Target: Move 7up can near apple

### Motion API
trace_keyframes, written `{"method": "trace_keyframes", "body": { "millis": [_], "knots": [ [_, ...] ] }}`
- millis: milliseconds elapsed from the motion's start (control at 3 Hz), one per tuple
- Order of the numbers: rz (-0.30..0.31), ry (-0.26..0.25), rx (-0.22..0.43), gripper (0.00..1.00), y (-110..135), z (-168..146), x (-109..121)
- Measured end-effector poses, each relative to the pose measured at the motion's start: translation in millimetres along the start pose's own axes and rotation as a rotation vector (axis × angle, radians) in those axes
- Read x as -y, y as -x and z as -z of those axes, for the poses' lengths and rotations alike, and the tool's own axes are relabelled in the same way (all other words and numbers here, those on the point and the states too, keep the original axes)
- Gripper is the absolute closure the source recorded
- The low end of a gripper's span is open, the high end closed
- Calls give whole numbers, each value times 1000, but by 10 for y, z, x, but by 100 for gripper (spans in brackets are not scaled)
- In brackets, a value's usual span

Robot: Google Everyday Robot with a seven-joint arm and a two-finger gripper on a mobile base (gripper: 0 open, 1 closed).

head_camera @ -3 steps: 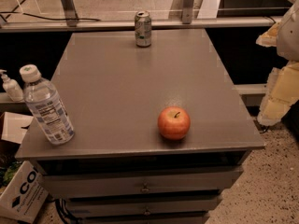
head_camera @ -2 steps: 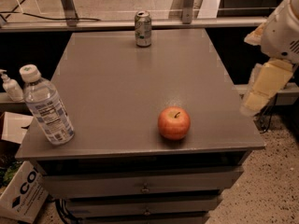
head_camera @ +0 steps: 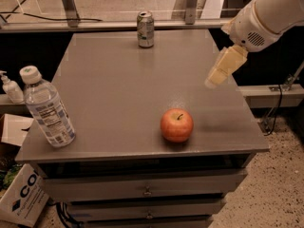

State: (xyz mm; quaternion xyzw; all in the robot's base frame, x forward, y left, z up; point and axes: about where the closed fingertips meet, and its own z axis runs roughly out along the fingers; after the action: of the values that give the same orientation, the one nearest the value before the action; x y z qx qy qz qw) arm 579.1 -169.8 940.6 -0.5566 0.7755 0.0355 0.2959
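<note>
The 7up can (head_camera: pixel 145 29) stands upright at the far edge of the grey table top (head_camera: pixel 118 89), near the middle. The red-orange apple (head_camera: pixel 176 125) sits near the front edge, right of centre. My gripper (head_camera: pixel 219 71), cream-coloured, hangs from the white arm over the right side of the table. It is well above the surface, to the right of the can and behind the apple, and holds nothing.
A clear plastic water bottle (head_camera: pixel 46 108) stands at the front left corner. Drawers (head_camera: pixel 147 190) sit below the table top. A soap dispenser (head_camera: pixel 10 88) and a cardboard box (head_camera: pixel 21 198) are on the left, off the table.
My arm has swung in from the right side, and the gripper has moved left and down to over the table's right part. The can, apple and bottle have not moved.
</note>
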Motion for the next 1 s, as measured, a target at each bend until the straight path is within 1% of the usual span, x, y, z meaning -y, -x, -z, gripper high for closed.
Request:
{"method": "trace_keyframes", "body": {
  "millis": [333, 667, 1000],
  "knots": [
    [-3, 1, 2, 0, -7, -3, -7],
    [-20, -56, 33, 0, 46, -87, 103],
    [-103, -147, 118, 0, 133, -267, 408]
  ]
}}
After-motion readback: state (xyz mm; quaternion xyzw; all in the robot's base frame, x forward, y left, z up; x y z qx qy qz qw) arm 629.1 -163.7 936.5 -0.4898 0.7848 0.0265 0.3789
